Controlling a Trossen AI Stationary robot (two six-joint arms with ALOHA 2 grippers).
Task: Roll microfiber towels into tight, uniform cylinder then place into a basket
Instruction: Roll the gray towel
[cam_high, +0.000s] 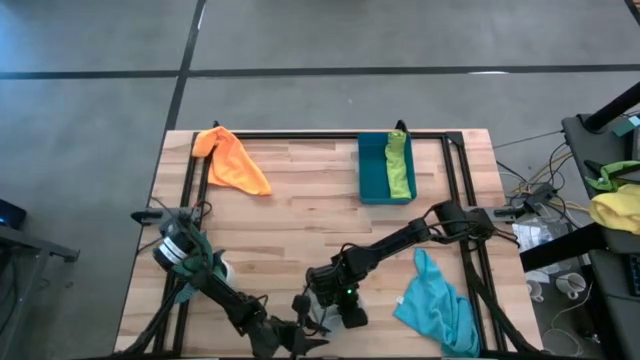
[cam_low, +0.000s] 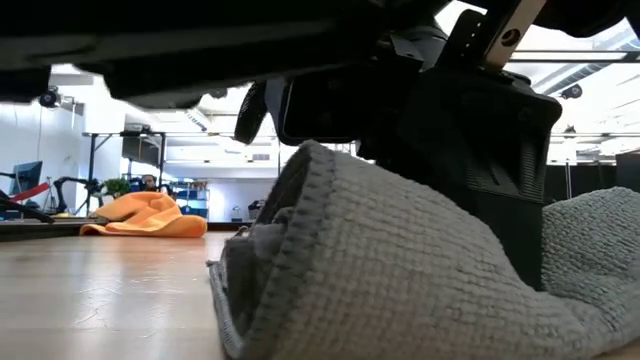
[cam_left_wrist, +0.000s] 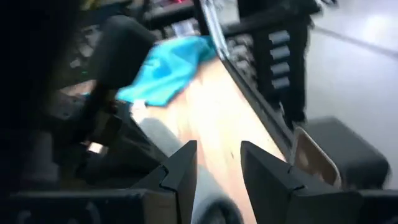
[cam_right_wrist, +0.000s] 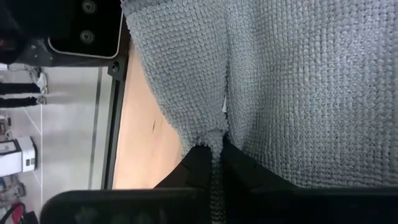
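Right tool (cam_right_wrist: 214, 163), bottom centre of the high view, is clamped on a grey towel (cam_right_wrist: 298, 81) fold. Left tool (cam_left_wrist: 217, 171) beside it: fingers slightly apart, nothing visibly held. Wooden table (cam_high: 300, 200); grey floor (cam_high: 300, 40) around.

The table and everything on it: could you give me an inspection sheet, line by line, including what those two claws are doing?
Surface: wooden table with a dark frame around it.
Job's things: orange towel crumpled at the far left; lime green towel inside the basket; turquoise towel heaped at the near right; grey towel at the near edge.
Clutter: nothing seen on the table.
Grippers: right gripper shut on a fold of the grey towel; left gripper slightly open beside it, holding nothing.
Cables: loose wires on the floor at right.
Surroundings: grey floor, a yellow and green cloth heap off the table.
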